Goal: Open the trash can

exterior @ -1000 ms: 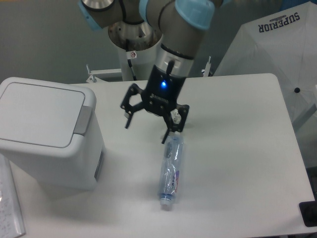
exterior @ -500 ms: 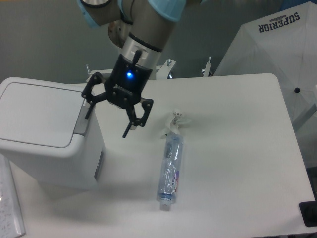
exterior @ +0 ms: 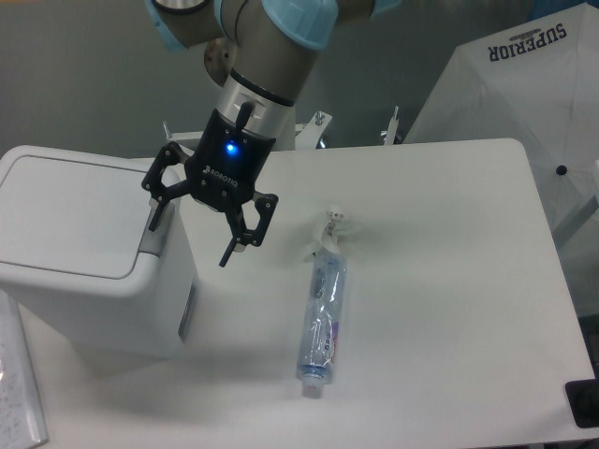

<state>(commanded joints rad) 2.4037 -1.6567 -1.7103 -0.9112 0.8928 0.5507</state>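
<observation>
The trash can (exterior: 84, 281) is a large white boxy bin at the left of the table, its flat lid (exterior: 65, 215) down and a grey push tab (exterior: 155, 239) on its right edge. My gripper (exterior: 189, 245) hangs open just right of the bin's top right corner. One fingertip (exterior: 153, 223) sits over the grey tab and the other (exterior: 226, 260) points down beside the bin's right wall. Nothing is held between them.
A clear plastic bottle (exterior: 319, 318) lies on the white table (exterior: 449, 281) right of the gripper, with a crumpled wrapper (exterior: 333, 224) at its far end. A white cover marked SUPERIOR (exterior: 524, 84) stands at the back right. Papers (exterior: 17, 393) lie at the front left.
The gripper has travelled left from above the bottle to the bin's right edge, staying open. In the last half second it shifted slightly further left and down toward the tab.
</observation>
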